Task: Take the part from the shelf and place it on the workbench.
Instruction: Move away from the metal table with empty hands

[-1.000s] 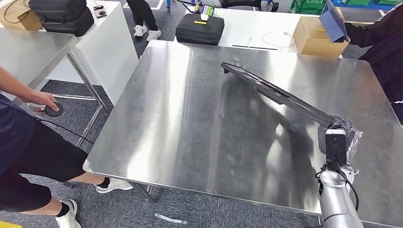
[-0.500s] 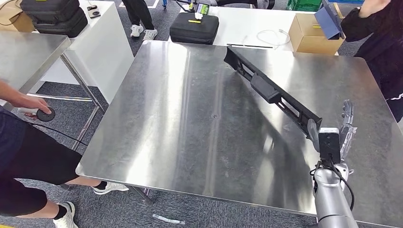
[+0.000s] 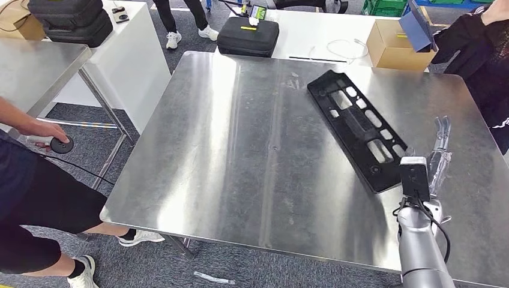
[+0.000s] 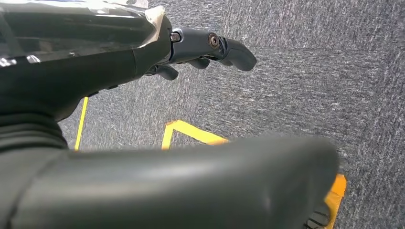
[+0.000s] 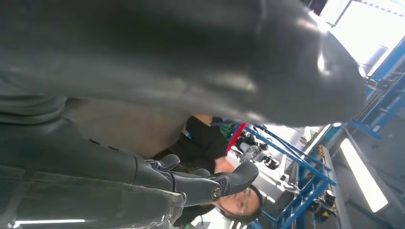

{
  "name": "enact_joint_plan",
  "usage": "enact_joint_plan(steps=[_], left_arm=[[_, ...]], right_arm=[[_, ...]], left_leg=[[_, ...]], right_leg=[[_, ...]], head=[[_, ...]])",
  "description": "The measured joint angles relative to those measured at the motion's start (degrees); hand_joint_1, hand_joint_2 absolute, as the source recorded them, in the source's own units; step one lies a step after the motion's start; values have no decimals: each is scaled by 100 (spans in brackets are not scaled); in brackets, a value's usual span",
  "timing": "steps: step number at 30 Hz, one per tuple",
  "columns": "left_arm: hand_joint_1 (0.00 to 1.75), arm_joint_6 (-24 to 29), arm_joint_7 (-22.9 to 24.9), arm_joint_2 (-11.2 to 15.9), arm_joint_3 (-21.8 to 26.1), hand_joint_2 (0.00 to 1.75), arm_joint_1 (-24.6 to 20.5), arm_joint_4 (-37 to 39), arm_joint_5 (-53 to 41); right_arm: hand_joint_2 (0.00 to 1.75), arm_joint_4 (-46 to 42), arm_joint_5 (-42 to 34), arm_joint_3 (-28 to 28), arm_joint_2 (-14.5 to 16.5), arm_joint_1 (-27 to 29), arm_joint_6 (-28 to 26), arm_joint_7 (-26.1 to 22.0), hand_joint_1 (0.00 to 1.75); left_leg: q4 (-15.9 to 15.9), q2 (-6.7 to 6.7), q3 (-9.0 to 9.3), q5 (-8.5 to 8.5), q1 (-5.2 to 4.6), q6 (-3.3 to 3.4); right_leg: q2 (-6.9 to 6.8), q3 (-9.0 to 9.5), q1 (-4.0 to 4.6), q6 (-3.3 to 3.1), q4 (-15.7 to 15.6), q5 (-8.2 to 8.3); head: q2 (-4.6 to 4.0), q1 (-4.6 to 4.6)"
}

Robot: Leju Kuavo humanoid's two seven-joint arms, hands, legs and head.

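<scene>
Person's hand (image 3: 42, 129): far left of the head view, resting on a round black puck (image 3: 62, 144) with a cable, above grey carpet beside the workbench.

Black cases (image 3: 69, 18): stacked on a white table, far corner, left.

Workbench (image 3: 240, 150): brushed steel top, wide and reflective, spanning the middle of the head view.

Black zip case (image 3: 248, 36): on the white table just beyond the workbench's far edge.

Part (image 3: 358, 128): long flat black panel with several rectangular cut-outs, lying flat on the workbench, running diagonally. Its near end lies just beside the right hand's fingers, on their left; its far end points well away from them toward the far edge. Whether the near corner touches the hand cannot be told.

Cardboard box (image 3: 393, 43): on the white table, far side, beyond the fingertips.

Right hand (image 3: 437, 159): raised over the right part of the workbench, fingers (image 3: 442, 131) straightened and spread, pointing away from the robot, grasping nothing.

Person in dark clothing (image 3: 480, 54): standing at the workbench's far right corner, beyond the fingers.

Left hand (image 4: 191, 52): in the left wrist view, over grey carpet with yellow floor tape (image 4: 191, 133); dark fingers (image 4: 229, 47) extended with nothing visible in them.
</scene>
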Motion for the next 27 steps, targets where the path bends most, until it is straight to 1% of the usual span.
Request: enact_joint_plan(steps=[4,7,10,13,14,15,17,19,22,23,25,27], left_arm=[[0,-9,14,-3,1,0,-1,0,-19],[0,5,56,-6,6,0,-2,0,-38],[0,2,67,-8,25,0,-2,0,-42],[0,-43,58,-6,68,0,-2,0,-20],[0,-54,55,-6,79,0,-2,0,-12],[0,-59,53,-6,84,0,-2,0,-8],[0,-60,52,-6,86,0,-2,0,-5],[0,-73,46,-6,91,0,-1,0,-2],[0,-137,13,-3,145,0,-1,0,0],[0,-157,4,-2,163,0,-1,0,-1],[0,-174,2,2,171,0,-1,0,-2],[0,-186,2,12,179,0,-1,0,-2]], right_arm=[[0,-217,75,73,27,63,98,109,0],[0,-363,-224,86,54,90,492,127,0],[0,-623,-912,88,95,172,1287,97,0],[0,-928,-1749,92,139,304,2239,117,0],[0,-994,-1960,95,146,336,2478,132,0],[0,-1035,-2090,98,149,358,2622,146,0],[0,-1053,-2139,99,149,367,2677,152,0],[0,-1137,-2401,109,151,417,2950,193,0],[0,-1811,-3789,255,112,811,4412,499,0],[0,-2048,-4170,317,87,951,4820,596,0],[0,-2224,-4314,378,46,1056,5005,648,0],[0,-2298,-4338,415,16,1107,5123,656,0]], left_leg=[[0,0,2,-2,0,1],[0,0,3,-3,0,2],[0,0,4,-3,1,2],[0,-1,5,-3,1,2],[0,-1,6,-3,1,2],[0,-1,6,-3,1,2],[0,-1,6,-3,1,2],[0,-1,6,-3,1,2],[0,0,5,-7,0,3],[0,1,6,-8,0,3],[0,2,7,-11,-1,5],[28,2,-2,-33,-10,31]], right_leg=[[0,0,-1,0,0,0],[1,1,0,0,-1,0],[0,2,0,0,0,0],[0,3,1,0,0,0],[0,3,1,0,0,0],[0,3,1,0,0,0],[-1,3,1,0,0,0],[-1,3,1,0,0,0],[-1,3,0,2,-1,-1],[0,3,0,2,-1,-2],[0,5,-1,2,-2,-2],[0,11,-32,14,-14,0]], head=[[0,-1],[1,-2],[0,-1],[0,-1],[0,-1],[0,-1],[1,-2],[0,-1],[-1,0],[0,-1],[0,0],[0,-2]])
